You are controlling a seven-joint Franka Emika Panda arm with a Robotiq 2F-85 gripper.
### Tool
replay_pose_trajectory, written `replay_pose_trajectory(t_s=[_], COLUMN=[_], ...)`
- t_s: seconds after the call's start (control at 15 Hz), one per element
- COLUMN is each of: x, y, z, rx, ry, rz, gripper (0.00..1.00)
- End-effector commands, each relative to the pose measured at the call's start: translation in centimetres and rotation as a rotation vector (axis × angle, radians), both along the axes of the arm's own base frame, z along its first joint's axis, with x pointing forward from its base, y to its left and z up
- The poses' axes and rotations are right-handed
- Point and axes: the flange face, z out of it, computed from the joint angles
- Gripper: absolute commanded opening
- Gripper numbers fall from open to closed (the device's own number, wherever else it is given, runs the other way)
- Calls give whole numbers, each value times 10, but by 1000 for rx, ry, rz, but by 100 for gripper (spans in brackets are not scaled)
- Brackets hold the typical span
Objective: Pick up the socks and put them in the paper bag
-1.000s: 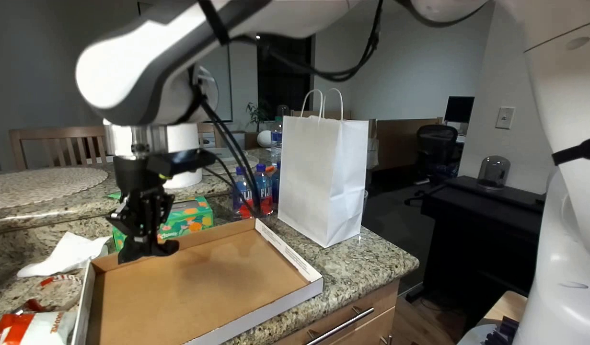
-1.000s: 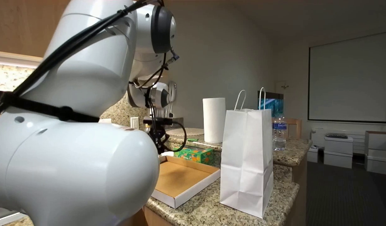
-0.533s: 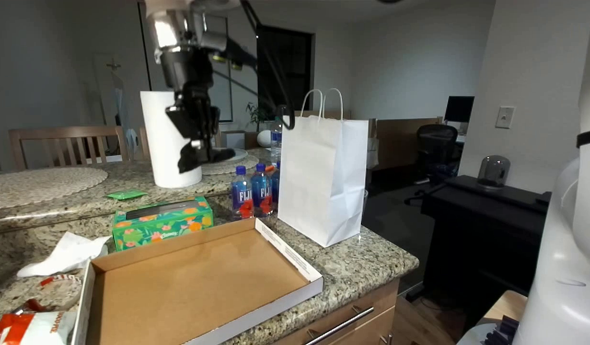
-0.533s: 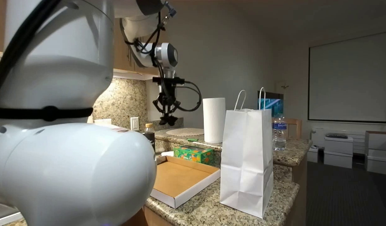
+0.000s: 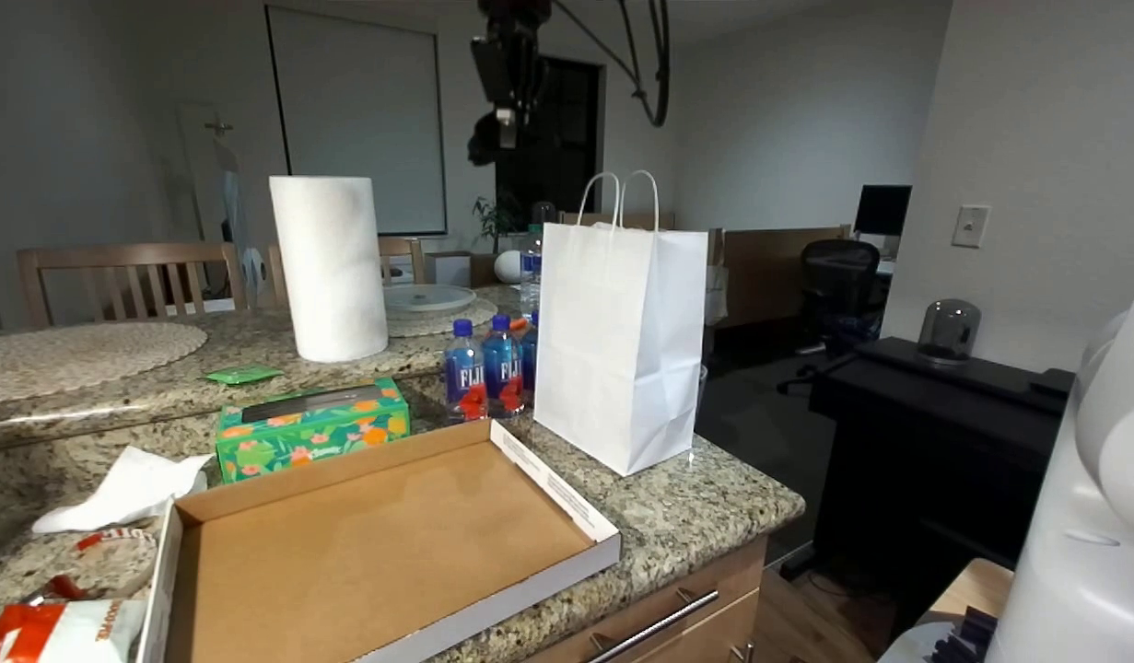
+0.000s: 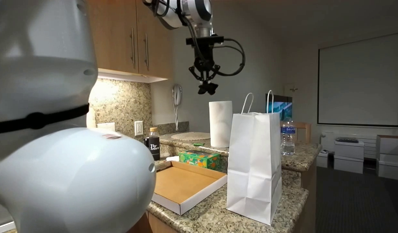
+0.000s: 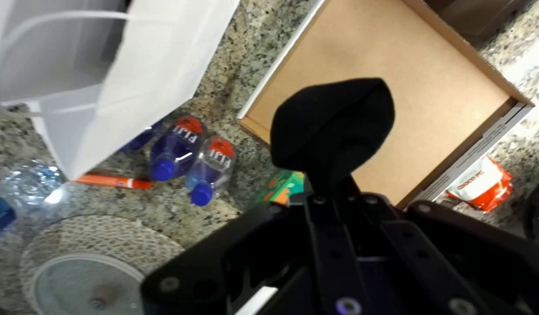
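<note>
My gripper [image 6: 206, 81] is shut on the black socks [image 6: 208, 88] and holds them high above the counter. In the wrist view the socks [image 7: 332, 127] stick out beyond the closed fingers as a dark bundle. They also show in an exterior view [image 5: 485, 140], above and left of the bag. The white paper bag [image 5: 613, 341] stands upright on the counter with its two handles up. It is also in an exterior view [image 6: 253, 161], lower right of the gripper. In the wrist view the open-topped bag [image 7: 164, 65] is at the upper left, apart from the socks.
A shallow cardboard box [image 5: 391, 552] lies beside the bag. Fiji bottles [image 5: 503, 368] and a taller bottle [image 6: 288, 139] stand close to the bag. A tissue box [image 5: 313, 428] and a paper towel roll [image 5: 329, 267] are behind the cardboard box.
My gripper has risen from over the cardboard box, carrying the socks up and sideways towards the bag. The bag and box have not moved.
</note>
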Motion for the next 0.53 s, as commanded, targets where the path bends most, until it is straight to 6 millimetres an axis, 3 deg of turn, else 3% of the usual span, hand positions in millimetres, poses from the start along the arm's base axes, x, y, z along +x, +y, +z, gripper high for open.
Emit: replay_pose_trajectory(t_s=[0.0, 0.2, 0.47], x=[-8, -11, -22], y=[-64, -114, -166], z=[21, 27, 23], rx=[31, 78, 134], ry=[-39, -78, -82], rz=[-73, -173, -283], gripper=[7, 7, 7])
